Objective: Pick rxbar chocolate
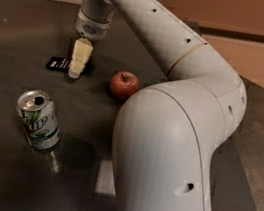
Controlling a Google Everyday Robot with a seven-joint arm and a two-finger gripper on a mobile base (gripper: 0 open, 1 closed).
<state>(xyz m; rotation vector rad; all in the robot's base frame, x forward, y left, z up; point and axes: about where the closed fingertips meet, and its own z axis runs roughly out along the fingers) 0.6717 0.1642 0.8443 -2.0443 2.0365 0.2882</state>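
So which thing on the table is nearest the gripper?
The rxbar chocolate, the flat black wrapper at the gripper; the red apple and soda can lie farther off.

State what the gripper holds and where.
Cannot be told: the gripper is down over one end of the rxbar chocolate, which lies flat on the table.

You have three things on the desk, one of each kind. There is one rxbar chocolate toward the far left corner, one red apple near the middle, and one soda can toward the near left corner. You also have one gripper, low over the bar's right end, toward the far edge.
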